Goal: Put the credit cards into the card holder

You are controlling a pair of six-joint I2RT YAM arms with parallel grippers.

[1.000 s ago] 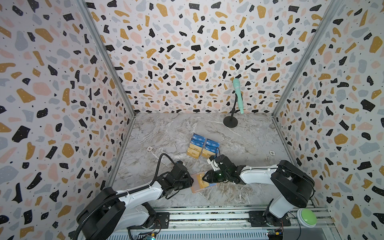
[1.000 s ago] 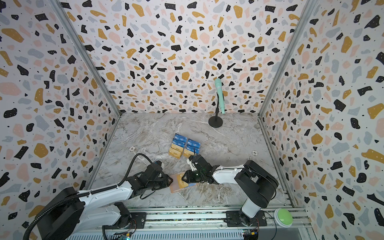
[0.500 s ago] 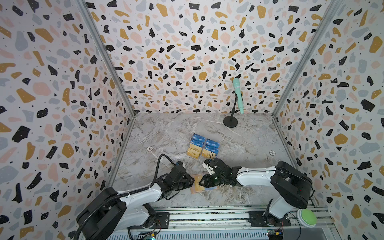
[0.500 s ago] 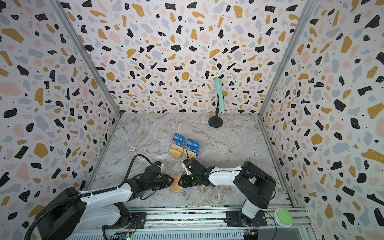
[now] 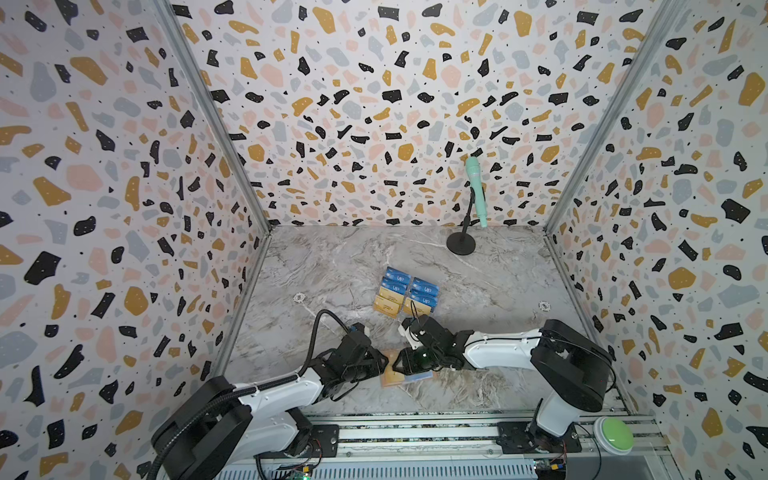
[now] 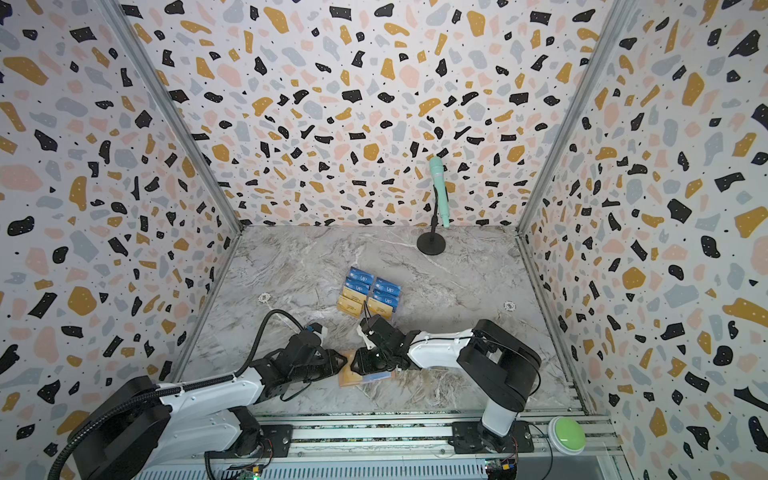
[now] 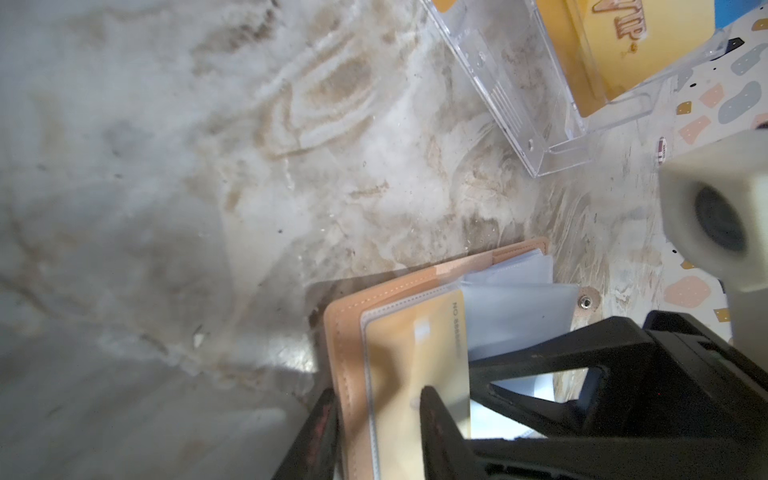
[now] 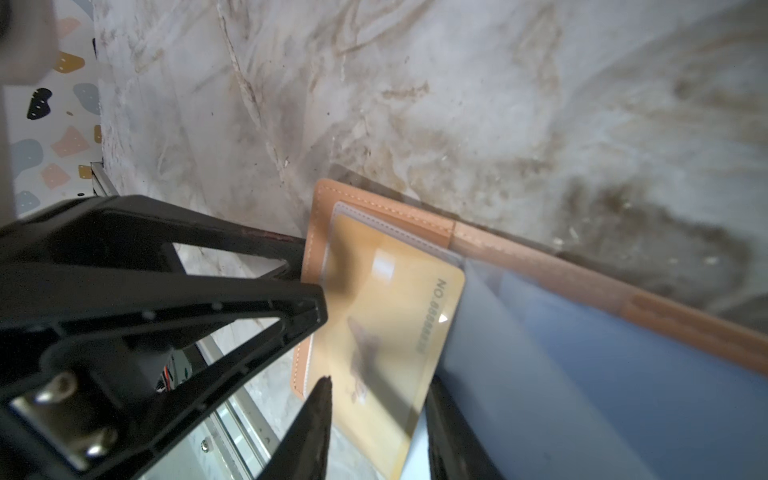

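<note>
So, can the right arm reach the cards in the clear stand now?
Probably yes: the clear stand lies just beyond the right claw, nothing between; it works at the card holder.

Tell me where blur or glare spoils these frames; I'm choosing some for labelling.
Left wrist view: much of the table is soft, glare beside the card holder; right wrist view: the blue card is a close blur, glare spots the gold card; both top views: sharp, evenly lit.
</note>
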